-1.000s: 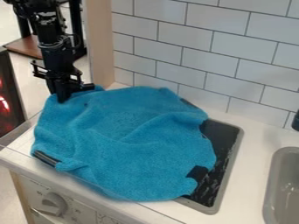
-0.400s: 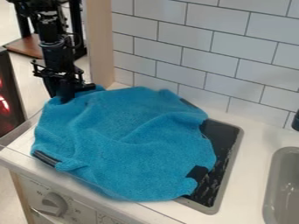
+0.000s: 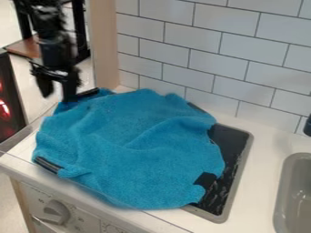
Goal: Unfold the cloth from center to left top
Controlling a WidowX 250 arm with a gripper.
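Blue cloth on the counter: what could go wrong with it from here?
The open gripper hangs at the cloth's far left corner, with one finger right beside the fabric, so it might snag or drag it. The cloth also lies near the counter's front edge; a tug that way could pull it over. And it could catch on the black bar poking out at its left.
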